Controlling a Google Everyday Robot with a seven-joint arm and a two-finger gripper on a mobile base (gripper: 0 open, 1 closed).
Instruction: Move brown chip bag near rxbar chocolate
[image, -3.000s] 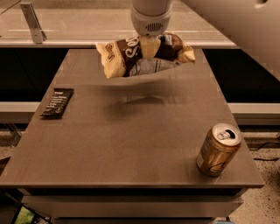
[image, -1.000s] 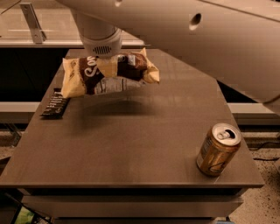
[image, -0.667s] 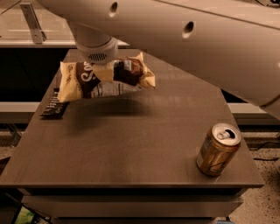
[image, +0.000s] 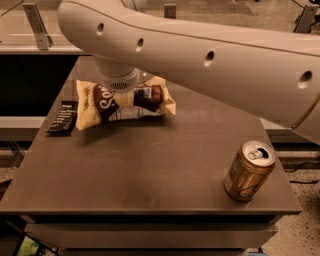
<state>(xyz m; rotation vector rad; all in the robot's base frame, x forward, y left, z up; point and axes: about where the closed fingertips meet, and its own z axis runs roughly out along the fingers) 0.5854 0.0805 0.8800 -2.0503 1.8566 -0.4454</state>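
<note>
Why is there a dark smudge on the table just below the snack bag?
In the camera view, that smudge is the shadow of the brown chip bag, held over the table by the gripper under light from above; the gold can glints at its rim.

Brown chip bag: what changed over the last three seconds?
The gripper, shut on the brown chip bag, carried it leftward in view from the far middle of the table and lower, to just right of the rxbar chocolate. The rxbar chocolate and the gold can did not move.
</note>
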